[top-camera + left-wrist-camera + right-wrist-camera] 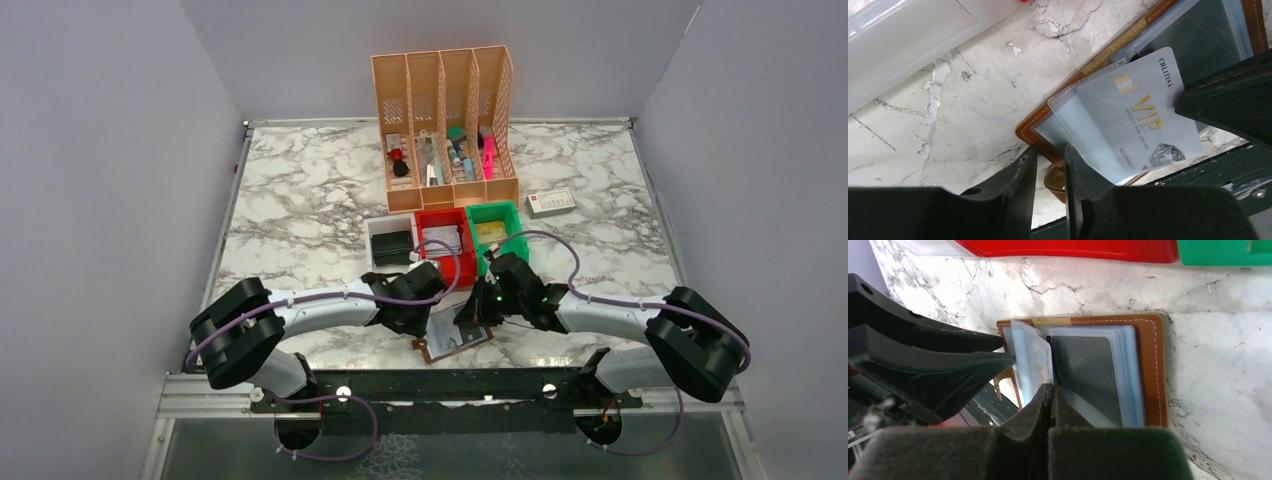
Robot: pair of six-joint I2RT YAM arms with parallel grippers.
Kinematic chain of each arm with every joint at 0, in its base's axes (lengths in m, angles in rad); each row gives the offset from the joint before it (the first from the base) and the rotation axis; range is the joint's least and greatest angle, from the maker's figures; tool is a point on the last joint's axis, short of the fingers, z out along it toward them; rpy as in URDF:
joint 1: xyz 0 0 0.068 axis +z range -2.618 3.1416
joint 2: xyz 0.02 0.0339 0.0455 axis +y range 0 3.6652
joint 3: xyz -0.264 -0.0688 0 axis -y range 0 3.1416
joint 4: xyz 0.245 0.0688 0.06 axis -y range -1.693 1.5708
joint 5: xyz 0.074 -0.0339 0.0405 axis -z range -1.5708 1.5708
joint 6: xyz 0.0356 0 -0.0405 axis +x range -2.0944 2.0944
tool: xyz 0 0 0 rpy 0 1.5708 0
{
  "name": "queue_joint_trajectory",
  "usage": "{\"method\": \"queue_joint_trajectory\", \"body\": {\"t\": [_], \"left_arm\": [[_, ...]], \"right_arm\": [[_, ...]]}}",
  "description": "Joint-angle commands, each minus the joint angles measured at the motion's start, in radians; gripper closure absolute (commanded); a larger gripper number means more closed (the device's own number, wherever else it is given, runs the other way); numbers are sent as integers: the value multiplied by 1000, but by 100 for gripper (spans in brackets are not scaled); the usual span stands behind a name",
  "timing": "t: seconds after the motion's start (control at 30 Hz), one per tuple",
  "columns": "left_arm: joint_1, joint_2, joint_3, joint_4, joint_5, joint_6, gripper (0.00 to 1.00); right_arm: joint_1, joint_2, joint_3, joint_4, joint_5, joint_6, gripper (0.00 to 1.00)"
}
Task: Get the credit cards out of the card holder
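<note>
One card under way: a silver VIP card (1133, 115) stood partway out of its clear sleeve (1070, 125), not yet free.
Card holder (1148, 370): lay open and flat on the marble surface (1228, 365) at the near edge, between both arms.
Left tool (1050, 150): fingers parted by a narrow gap at the holder's corner, its brown edge seen between them.
Right tool (1050, 389): shut, tips down at the card's edge; whether it pinched the card I could not tell.
Done: little, by my reckoning; I saw no card lying out of the holder.
Remaining: this card needed pulling clear, and the other sleeves (1088, 370) needed checking; I could not make out what they held.
</note>
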State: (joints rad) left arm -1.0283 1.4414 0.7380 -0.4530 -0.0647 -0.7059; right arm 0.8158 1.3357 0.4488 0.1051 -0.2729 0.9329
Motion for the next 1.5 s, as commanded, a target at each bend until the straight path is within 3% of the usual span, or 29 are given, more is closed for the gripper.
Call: {"method": "queue_joint_trajectory", "body": {"t": [0.0, 0.43, 0.7, 0.83, 0.93, 1.13, 1.47], "left_arm": [[-14, 36, 22, -39, -43, 0, 71], [-31, 41, 42, -39, -78, -9, 72], [-32, -26, 124, -43, -109, 4, 50], [-31, -24, 192, -35, -89, 27, 47], [-32, -11, 200, 11, -35, 47, 51], [-32, 30, 147, 67, 58, 30, 74], [-36, 83, 69, 127, 123, 4, 95]], "right_arm": [[-4, -46, 20, -55, 53, -18, 99], [-10, -128, 1, -101, 138, 3, 98], [-10, -111, 1, -87, 111, 0, 99], [-10, -103, -1, -81, 102, -2, 99], [-10, -102, -7, -79, 102, -2, 99], [-10, -113, -13, -81, 109, -2, 99], [-10, -113, -13, -64, 85, -2, 98]]}}
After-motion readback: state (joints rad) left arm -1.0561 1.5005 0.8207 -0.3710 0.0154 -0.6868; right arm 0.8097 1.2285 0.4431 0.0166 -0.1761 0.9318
